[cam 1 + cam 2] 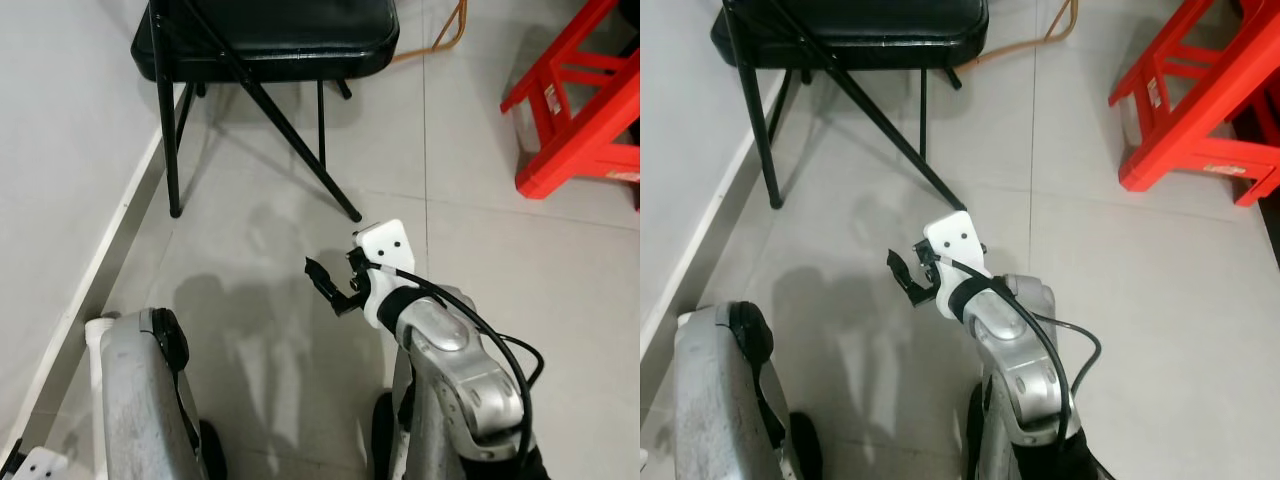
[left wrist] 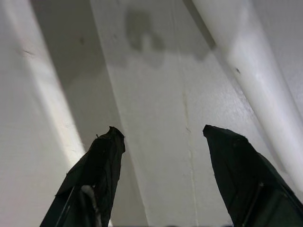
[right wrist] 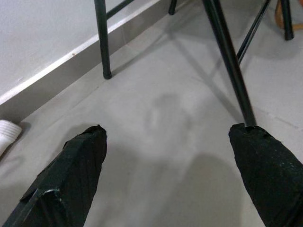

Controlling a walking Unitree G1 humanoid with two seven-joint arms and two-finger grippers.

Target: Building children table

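The left gripper (image 2: 163, 142) hangs low by the wall (image 1: 60, 150), its 2 fingers spread over bare floor (image 1: 480, 230), and the right gripper (image 3: 165, 142) is raised over the tiles with its 2 fingers wide apart, holding nothing. Farther off, a black folding chair (image 1: 270, 40) stands at the wall edge of the floor, and a red stool (image 1: 575, 120), perhaps the children's furniture, lies at the far right, well apart from both grippers

The folding chair (image 1: 265, 40) and red stool (image 1: 585, 110) were cut off at the frame's top edge; the left arm (image 1: 140, 400) ran off the bottom.
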